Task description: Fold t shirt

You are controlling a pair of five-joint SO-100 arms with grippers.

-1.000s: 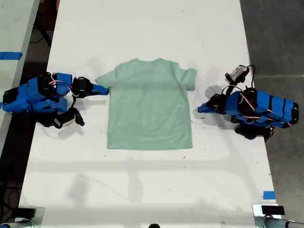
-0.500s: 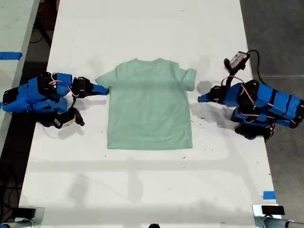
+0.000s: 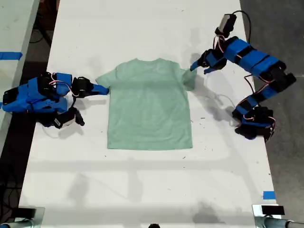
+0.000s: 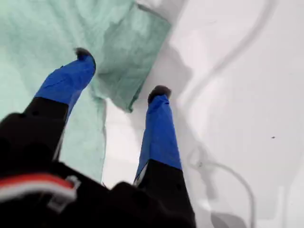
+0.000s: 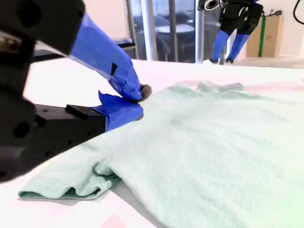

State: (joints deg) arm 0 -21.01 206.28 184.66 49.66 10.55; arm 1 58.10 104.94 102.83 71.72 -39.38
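The pale mint-green t shirt [image 3: 149, 107] lies flat on the white table [image 3: 142, 180], neck toward the far edge. My first gripper [image 3: 194, 66] is on the raised arm at the exterior view's right. It hangs open just above the sleeve [image 4: 135, 52] on that side, one finger [image 4: 66, 80] over the cloth and the other over bare table. My second gripper [image 3: 105, 89] hangs low over the table at the exterior view's left. Its jaws are shut, with the tips [image 5: 137, 99] hovering above the shirt's edge by the other sleeve [image 5: 71, 183]. No cloth is pinched.
The first arm's base [image 3: 254, 123] and its cable stand at the exterior view's right of the shirt. A blue tape mark [image 3: 269, 194] sits near the table's near corner on that side. Dark floor borders the table on both sides.
The first arm has lifted off the table and swung toward the far edge, bringing its gripper over the shirt's sleeve. The second arm and the shirt have not moved.
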